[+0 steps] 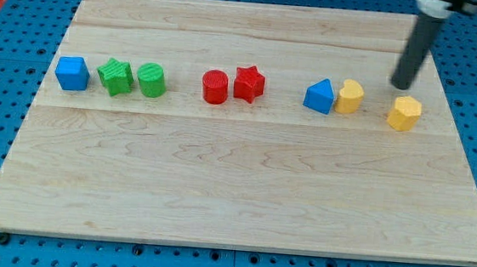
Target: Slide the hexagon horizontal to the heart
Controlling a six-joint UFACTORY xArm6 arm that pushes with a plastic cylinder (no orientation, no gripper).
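Note:
The yellow hexagon (404,113) lies at the view's right, a little lower than the row of other blocks. The yellow heart (350,97) is to its left, touching a blue block (318,97) that looks like a wedge. My tip (402,85) is just above the hexagon towards the view's top, with a small gap between them, and to the right of the heart. The dark rod rises from there to the view's top right.
Further left in the row are a red star (248,84), a red cylinder (215,87), a green cylinder (151,81), a green star (116,77) and a blue cube (72,73). The wooden board (234,193) lies on a blue pegboard.

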